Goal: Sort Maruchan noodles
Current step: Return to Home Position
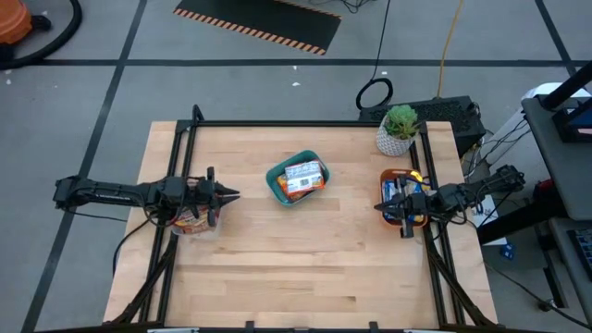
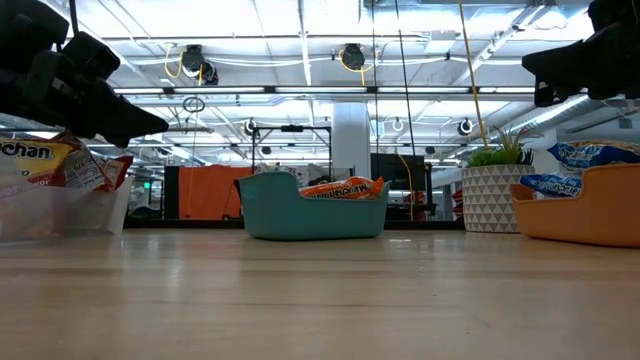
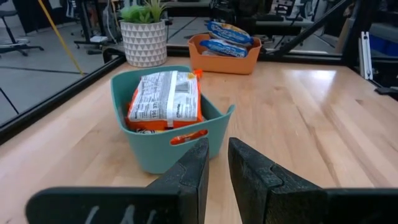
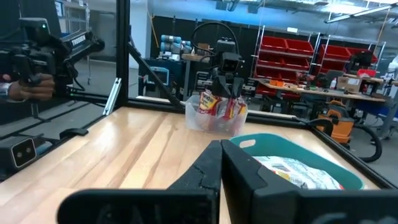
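Note:
A teal bin (image 1: pixel 274 176) at the table's middle holds an orange-and-white noodle packet (image 3: pixel 165 93) lying flat on others. A clear tub (image 1: pixel 190 222) at the left holds red and orange packets (image 2: pixel 70 165). An orange tray (image 1: pixel 388 217) at the right holds blue packets (image 3: pixel 227 31). My left gripper (image 1: pixel 233 194) hangs above the clear tub's right side, pointing at the teal bin, shut to a narrow slit and empty (image 3: pixel 217 165). My right gripper (image 1: pixel 381 205) hovers over the orange tray's left edge, shut and empty (image 4: pixel 221 165).
A potted plant (image 1: pixel 400 129) in a white patterned pot stands at the far right corner, just behind the orange tray. Bare wood lies across the table's near half (image 1: pixel 296 268). A black frame rail (image 1: pixel 305 122) runs along the far edge.

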`<move>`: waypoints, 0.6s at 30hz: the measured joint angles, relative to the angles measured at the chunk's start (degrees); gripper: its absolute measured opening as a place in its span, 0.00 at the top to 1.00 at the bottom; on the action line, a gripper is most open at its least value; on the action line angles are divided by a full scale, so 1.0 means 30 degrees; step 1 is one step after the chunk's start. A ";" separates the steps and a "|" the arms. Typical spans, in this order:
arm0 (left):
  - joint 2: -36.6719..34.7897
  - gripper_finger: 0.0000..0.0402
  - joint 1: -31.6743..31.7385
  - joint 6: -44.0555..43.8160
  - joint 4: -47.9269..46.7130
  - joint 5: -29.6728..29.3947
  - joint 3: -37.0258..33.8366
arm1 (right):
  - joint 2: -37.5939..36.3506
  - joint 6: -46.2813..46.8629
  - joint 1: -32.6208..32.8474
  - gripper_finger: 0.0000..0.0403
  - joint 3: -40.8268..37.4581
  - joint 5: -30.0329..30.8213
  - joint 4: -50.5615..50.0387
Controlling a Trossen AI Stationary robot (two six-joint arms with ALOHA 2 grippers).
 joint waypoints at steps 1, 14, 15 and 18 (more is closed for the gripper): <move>0.0000 0.84 0.0000 -0.0002 0.0007 0.0000 0.0000 | 0.0004 0.0134 0.0000 0.99 0.0000 0.0000 -0.0017; -0.0288 0.84 0.0000 0.0713 -0.0119 -0.0006 0.0000 | 0.0004 0.0180 -0.0007 0.99 0.0000 0.1051 -0.0069; -0.0455 0.84 0.0000 0.0874 -0.0181 -0.0007 0.0000 | 0.0004 0.0181 -0.0007 0.99 0.0000 0.1056 -0.0069; -0.1025 0.84 0.0162 0.1119 -0.0755 -0.0007 0.0000 | 0.0004 0.0178 -0.0007 0.99 0.0000 0.1056 -0.0071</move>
